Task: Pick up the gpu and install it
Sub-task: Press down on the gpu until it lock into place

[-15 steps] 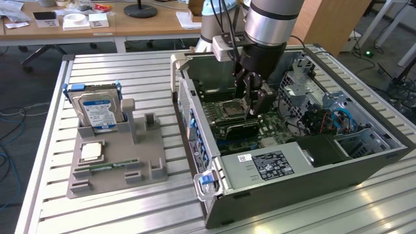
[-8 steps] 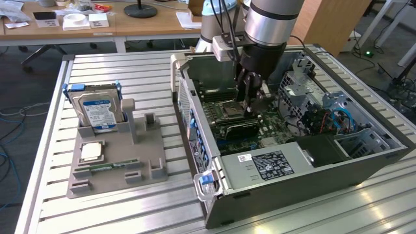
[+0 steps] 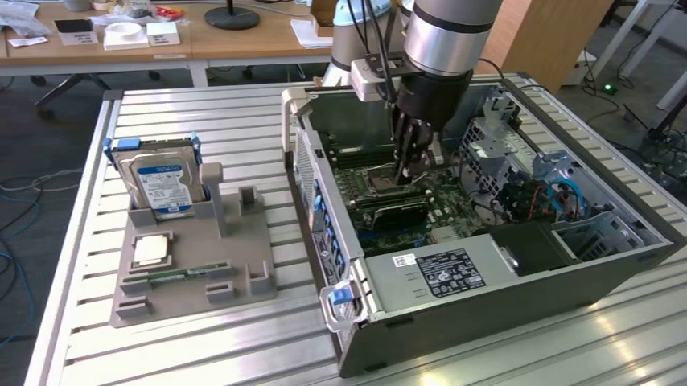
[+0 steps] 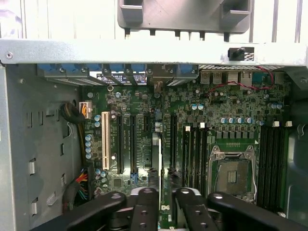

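On the slatted metal desk (image 3: pixel 215 354), inside the open computer case (image 3: pixel 516 297), the gpu (image 4: pixel 160 159) stands edge-on over the motherboard (image 4: pixel 231 125) slots, its long axis along them, directly beneath the pincer (image 4: pixel 166 192) – jaws narrowed, not yet gripping its upper edge.

- One robot arm (image 3: pixel 446 40) with one tool (image 3: pixel 413 165).
- One open computer case (image 3: pixel 601 273), holding one motherboard (image 4: pixel 226 103).
- One white expansion slot (image 4: pixel 105 140) on that board.
- One empty processor socket (image 4: pixel 233 174).
- One grey parts holder (image 3: pixel 193 281) on the desk (image 3: pixel 215 354).
- One hard drive (image 3: pixel 163 183) standing in the holder.
- One processor chip (image 3: pixel 150 249) and one green memory stick (image 3: pixel 177 274) lying there.
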`<action>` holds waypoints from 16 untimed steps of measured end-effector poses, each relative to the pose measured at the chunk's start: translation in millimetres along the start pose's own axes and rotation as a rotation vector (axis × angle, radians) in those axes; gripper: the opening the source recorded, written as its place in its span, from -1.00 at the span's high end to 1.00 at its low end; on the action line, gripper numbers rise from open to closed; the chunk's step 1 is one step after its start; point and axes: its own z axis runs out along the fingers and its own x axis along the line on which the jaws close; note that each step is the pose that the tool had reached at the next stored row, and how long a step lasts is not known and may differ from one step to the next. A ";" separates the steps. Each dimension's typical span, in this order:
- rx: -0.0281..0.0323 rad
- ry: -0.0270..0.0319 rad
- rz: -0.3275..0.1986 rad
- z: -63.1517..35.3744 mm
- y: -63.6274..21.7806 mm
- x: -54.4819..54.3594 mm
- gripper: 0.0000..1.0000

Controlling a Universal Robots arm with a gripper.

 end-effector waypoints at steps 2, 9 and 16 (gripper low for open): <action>0.0000 0.0000 0.000 0.0 0.0 0.0 0.72; 0.0000 0.0000 0.000 0.0 0.0 0.0 0.79; 0.0000 0.0000 0.000 0.0 0.0 0.0 0.79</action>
